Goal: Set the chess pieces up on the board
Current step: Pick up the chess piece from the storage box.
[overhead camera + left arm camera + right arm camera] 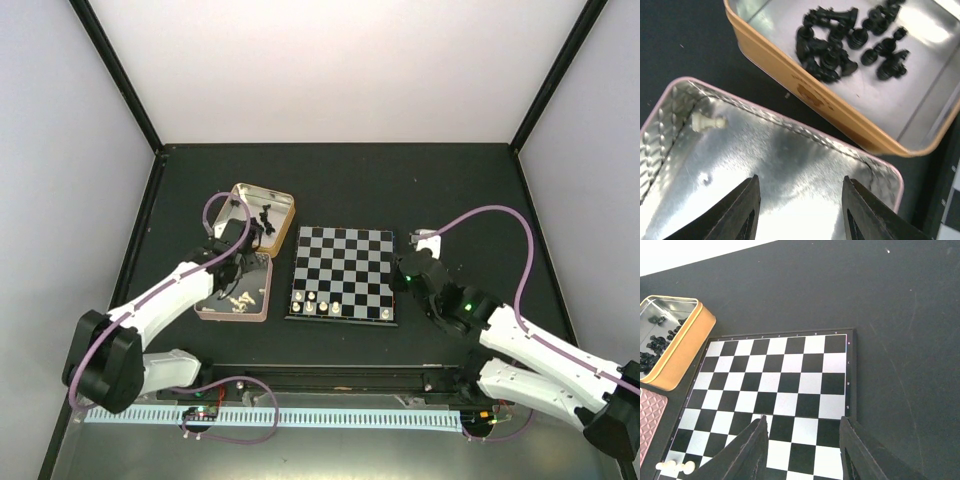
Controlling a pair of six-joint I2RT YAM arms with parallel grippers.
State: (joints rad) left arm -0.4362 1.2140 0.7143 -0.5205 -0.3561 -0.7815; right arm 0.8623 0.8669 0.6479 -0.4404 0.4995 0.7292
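The board [344, 272] lies mid-table and also shows in the right wrist view [775, 385]. Several cream pieces [318, 302] stand along its near rows; two show in the right wrist view [677, 467]. My left gripper [801, 187] is open and empty, low over the pink-rimmed tin [770, 150], where one cream piece [707, 121] lies in a corner. More cream pieces [240, 298] lie in that tin. Black pieces [850, 40] are heaped in the gold tin [805, 85]. My right gripper [802, 424] is open and empty above the board's right side.
The two tins [262, 210] sit side by side left of the board. Nothing lies on the dark table right of the board. A pale blue cable rail [300, 415] runs along the near edge.
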